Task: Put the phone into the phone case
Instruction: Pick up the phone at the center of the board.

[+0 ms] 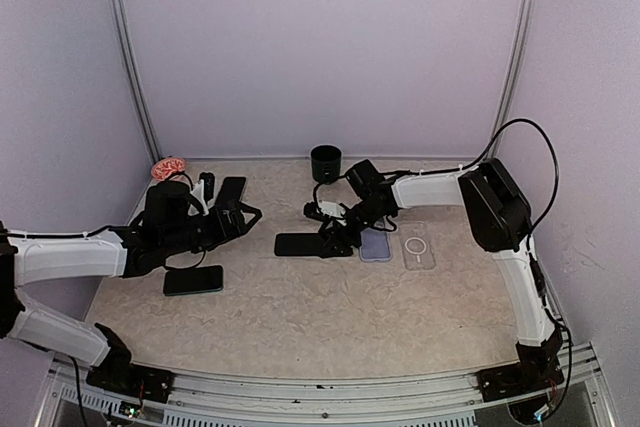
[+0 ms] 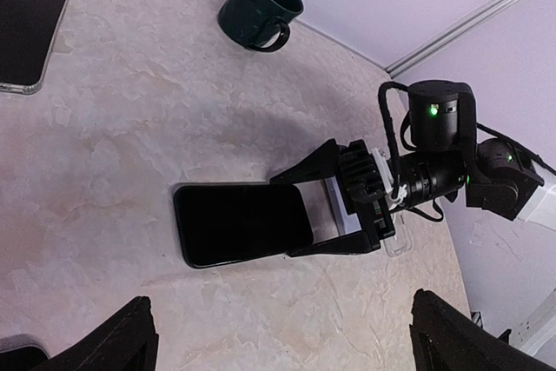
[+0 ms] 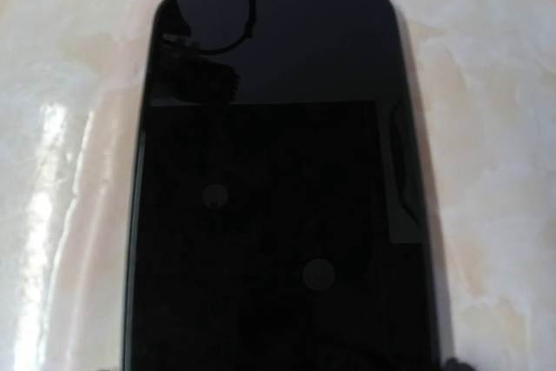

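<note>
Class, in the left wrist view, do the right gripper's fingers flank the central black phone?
Yes, the right gripper straddles one end of the black phone, a finger beside each long edge.

The glossy black slab phone (image 3: 278, 215) runs off the right wrist view's edge at 6 o'clock. Whether the fingers of the right gripper (image 2: 284, 216) actually press its sides cannot be told.

I see a dark green mug (image 1: 326, 162) upright at the back centre of the marbled tabletop (image 1: 300, 327). A pink-red patterned bowl (image 1: 168, 168) sits at upper left. A spare phone (image 1: 193, 279) lies flat at lower left, and another spare phone (image 1: 232, 190) lies further back.
</note>
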